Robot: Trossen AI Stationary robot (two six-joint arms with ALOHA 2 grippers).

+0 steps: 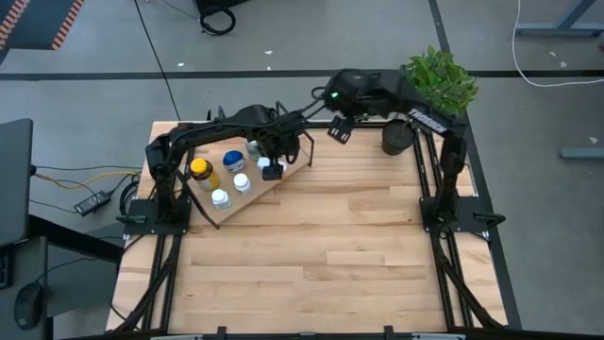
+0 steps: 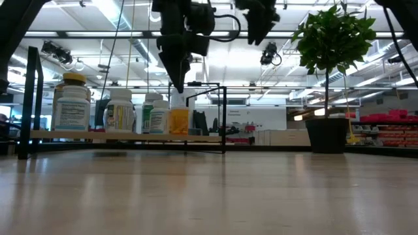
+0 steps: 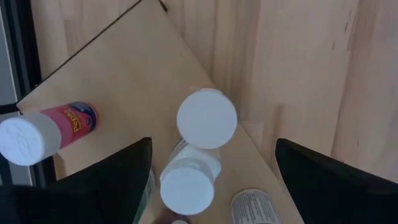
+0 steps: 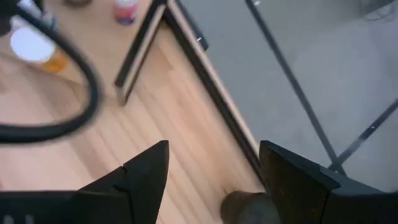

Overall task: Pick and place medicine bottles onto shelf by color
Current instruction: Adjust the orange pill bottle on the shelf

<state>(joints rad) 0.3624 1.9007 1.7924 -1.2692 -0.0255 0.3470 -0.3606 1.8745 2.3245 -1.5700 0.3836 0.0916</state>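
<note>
The medicine bottles [image 1: 226, 175] stand on the shelf [image 1: 247, 199], at ten o'clock on the table. The left gripper [image 1: 273, 168] hangs above their three o'clock end, fingers spread wide, holding nothing. At one o'clock the right gripper [image 1: 339, 129] hovers, spread and empty.

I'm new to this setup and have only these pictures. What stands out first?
A cluster of medicine bottles stands on a light-wood shelf at the table's far left. The left gripper hangs open right above them, holding nothing. A leafy potted plant sits at the far right corner, with the right gripper nearby.
</note>
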